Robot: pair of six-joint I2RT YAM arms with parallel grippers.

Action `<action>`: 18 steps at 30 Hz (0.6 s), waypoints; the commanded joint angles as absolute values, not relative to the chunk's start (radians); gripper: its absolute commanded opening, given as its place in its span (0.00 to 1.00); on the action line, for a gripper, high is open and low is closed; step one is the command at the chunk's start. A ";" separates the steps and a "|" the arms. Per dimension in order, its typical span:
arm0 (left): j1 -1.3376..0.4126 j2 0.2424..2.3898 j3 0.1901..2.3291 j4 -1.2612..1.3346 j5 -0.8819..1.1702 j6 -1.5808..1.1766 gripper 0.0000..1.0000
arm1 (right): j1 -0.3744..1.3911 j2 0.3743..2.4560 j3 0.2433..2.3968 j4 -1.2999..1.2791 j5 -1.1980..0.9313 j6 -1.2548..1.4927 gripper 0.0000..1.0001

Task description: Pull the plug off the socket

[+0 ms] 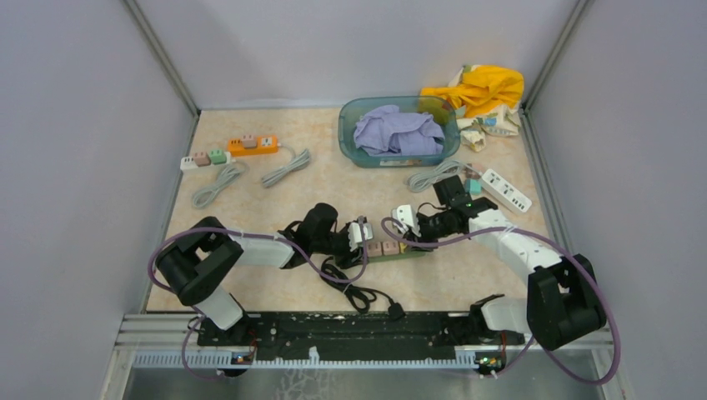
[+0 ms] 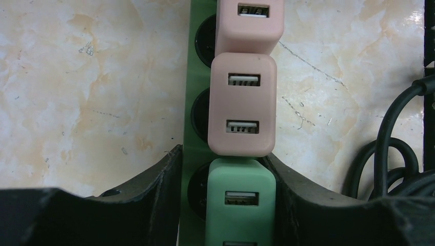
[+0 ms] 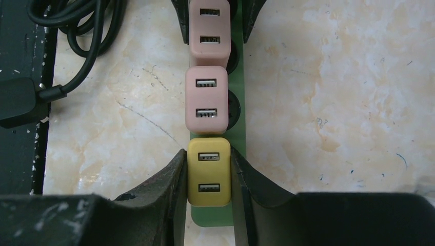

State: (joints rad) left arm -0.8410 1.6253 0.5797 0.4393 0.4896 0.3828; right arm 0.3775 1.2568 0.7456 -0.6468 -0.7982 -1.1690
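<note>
Far back on the left of the speckled tan table (image 1: 267, 208) lies an orange plastic power strip (image 1: 253, 145), with loose grey cords (image 1: 218, 183) beside it. Nearer, in the middle, a long light green plastic power strip (image 1: 410, 254) lies flat on the table and runs from left to right. Four small square plugs sit on it in a row, touching each other.

The left gripper (image 1: 360, 233) is at the left end of this strip, and it is clenched there. One black finger (image 2: 159, 189) presses the strip's edge. The other presses the side of the light green square plug (image 2: 241, 200). Next along come two pink square plugs (image 2: 242, 105). A black rubber cable (image 1: 358, 292) lies curled on the table on the near side of the strip.

At the right end, the yellow square plug (image 3: 208, 171) sits in its socket on the strip. The right gripper (image 3: 208, 154) is grasping it, with one finger tight against each side.

Far back, right of the middle, a see-through blue-green plastic tub (image 1: 346, 125) holds a crumpled purple cloth (image 1: 398, 132). To the right of the tub lie a bunched yellow cloth (image 1: 483, 87) and a white plastic power strip (image 1: 506, 189).
</note>
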 commanded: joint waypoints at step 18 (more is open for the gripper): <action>-0.848 1.672 0.581 0.373 0.479 0.364 0.01 | 0.357 1.221 0.806 -0.662 -0.981 -1.179 0.00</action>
State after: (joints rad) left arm -0.8410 1.6299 0.5816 0.4454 0.4953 0.3767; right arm 0.3626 1.2526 0.7460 -0.6384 -0.7959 -1.1229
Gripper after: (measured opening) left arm 0.549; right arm 0.308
